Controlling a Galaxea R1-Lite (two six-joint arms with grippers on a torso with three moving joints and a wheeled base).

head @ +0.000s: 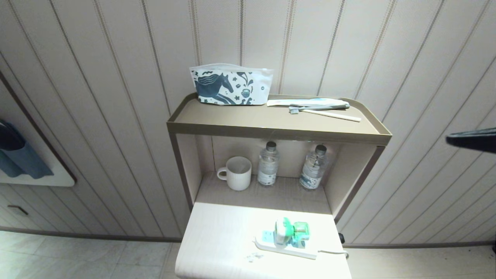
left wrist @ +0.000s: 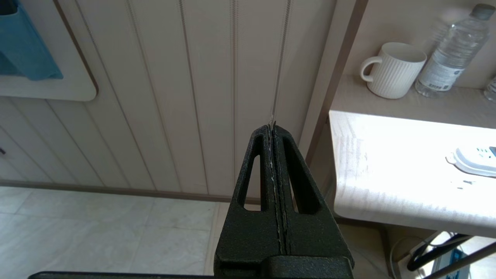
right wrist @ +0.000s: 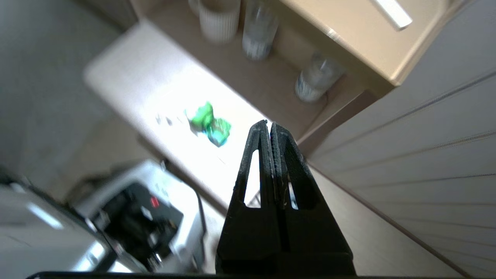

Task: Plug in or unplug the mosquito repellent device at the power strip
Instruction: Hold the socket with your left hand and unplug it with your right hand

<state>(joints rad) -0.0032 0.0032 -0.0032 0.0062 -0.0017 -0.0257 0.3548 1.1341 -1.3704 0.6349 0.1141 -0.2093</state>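
The mosquito repellent device (head: 290, 231), white and bright green, sits on the white power strip (head: 285, 250) at the front of the pale table top (head: 217, 240). It looks plugged into one of the sockets. My right gripper (head: 449, 139) comes in from the right edge, high above and well to the right of the table, shut and empty. In the right wrist view, the right gripper (right wrist: 268, 123) has the device (right wrist: 211, 126) far below it. My left gripper (left wrist: 272, 126) is shut and empty, off the table's left side, with one end of the power strip (left wrist: 474, 161) in view.
A white ribbed mug (head: 237, 173) and two water bottles (head: 268, 164) (head: 314, 167) stand in the niche behind the strip. On the upper shelf (head: 271, 130) are a horse-print pouch (head: 228, 85) and toothbrushes (head: 321, 108). A panelled wall lies behind.
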